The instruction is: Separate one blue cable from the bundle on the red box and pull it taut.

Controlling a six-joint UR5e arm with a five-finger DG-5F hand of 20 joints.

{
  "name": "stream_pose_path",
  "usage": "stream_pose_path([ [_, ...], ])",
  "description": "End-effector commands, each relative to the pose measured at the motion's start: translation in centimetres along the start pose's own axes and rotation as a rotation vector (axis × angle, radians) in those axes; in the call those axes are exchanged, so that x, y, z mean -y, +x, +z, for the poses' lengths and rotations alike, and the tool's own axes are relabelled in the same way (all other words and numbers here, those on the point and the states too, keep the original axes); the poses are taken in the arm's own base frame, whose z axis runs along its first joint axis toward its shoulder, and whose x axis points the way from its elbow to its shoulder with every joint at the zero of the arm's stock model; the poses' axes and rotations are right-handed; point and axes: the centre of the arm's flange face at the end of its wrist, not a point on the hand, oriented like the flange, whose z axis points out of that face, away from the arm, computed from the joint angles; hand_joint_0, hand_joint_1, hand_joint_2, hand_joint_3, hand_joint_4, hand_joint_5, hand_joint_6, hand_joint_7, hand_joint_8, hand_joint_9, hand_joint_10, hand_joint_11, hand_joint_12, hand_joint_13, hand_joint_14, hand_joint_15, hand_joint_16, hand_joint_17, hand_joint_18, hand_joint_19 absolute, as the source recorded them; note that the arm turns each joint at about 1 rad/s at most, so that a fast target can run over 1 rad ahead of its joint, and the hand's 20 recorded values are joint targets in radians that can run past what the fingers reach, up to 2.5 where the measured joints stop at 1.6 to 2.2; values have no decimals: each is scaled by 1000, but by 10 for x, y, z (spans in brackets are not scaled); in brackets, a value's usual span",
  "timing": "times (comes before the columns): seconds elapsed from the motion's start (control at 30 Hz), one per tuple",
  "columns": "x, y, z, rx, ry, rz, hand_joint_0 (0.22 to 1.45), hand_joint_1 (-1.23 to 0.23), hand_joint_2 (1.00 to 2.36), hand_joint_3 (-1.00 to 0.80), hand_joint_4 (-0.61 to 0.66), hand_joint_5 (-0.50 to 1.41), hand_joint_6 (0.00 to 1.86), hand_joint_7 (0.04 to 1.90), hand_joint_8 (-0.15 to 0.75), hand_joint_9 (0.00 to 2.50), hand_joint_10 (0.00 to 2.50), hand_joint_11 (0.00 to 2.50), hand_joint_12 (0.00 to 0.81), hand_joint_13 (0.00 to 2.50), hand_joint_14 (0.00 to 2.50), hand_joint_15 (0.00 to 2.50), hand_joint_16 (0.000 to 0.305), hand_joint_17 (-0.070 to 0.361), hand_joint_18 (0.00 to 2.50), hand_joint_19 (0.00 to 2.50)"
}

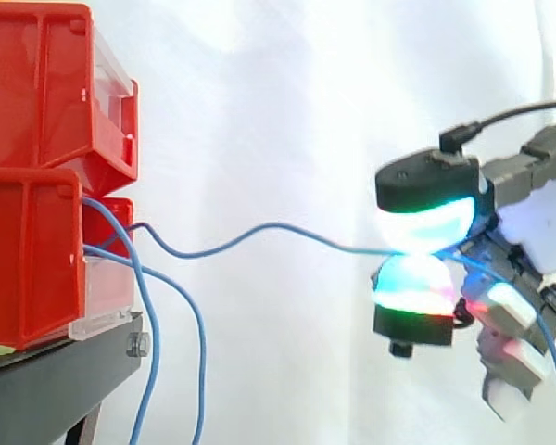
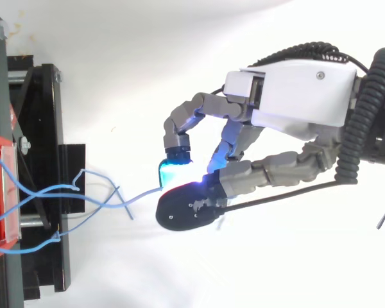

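- Hand [image 2: 295, 96]: in the top view it comes in from 3 o'clock and reaches toward 9 o'clock.
- Two glowing fingertips [image 1: 424, 227] are pressed together in a pinch, one on top and one under. They hold one blue cable [image 1: 269, 225] between them.
- In the side view, the other fingers are bent and tucked away toward 5 o'clock.
- The held blue cable starts at the lower red bin [image 1: 28, 260] at 9 o'clock and runs across to the hand at 3 o'clock. It dips, then rises, then dips a little again, so it is wavy and not pulled straight.
- Past the pinch, the blue line goes on down toward 5 o'clock, close to the right edge of the side view.
- Two loose blue cables [image 1: 151, 352] come out at the front of the same bin and hang down toward 6 o'clock, apart from the held one.
- An upper red bin [image 1: 46, 83] sits on top of the lower one, at 10 o'clock.
- Both bins rest on a black stand [image 1: 56, 380] at 7 o'clock.
- A white curtain [image 1: 278, 93] hangs behind it all.
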Motion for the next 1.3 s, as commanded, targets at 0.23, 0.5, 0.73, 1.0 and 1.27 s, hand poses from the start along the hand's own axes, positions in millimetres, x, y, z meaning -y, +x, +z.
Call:
stream_pose_path([
  [0.23,10,2,4,-10,6,-1,607,-801,1015,-109,39,-16,877,1204,250,1285,20,564,394,1015,30,843,45,101,822,453],
  [0.5,8,-1,5,-10,-10,8,622,-840,1021,-99,53,-24,892,1185,226,1256,24,602,368,997,33,885,41,91,807,470],
  [0.73,8,-5,7,-4,-12,11,614,-793,1019,-117,58,-28,899,1169,234,1259,24,618,378,998,32,879,42,95,808,464],
  [1.0,35,-3,14,-1,9,6,603,-753,1018,-126,63,-28,899,1156,244,1259,23,607,387,1001,31,882,43,98,798,466],
  [1.27,49,5,36,-4,-135,72,599,-738,1016,-134,62,-29,898,1151,251,1256,21,605,396,1003,30,871,45,100,794,470],
])
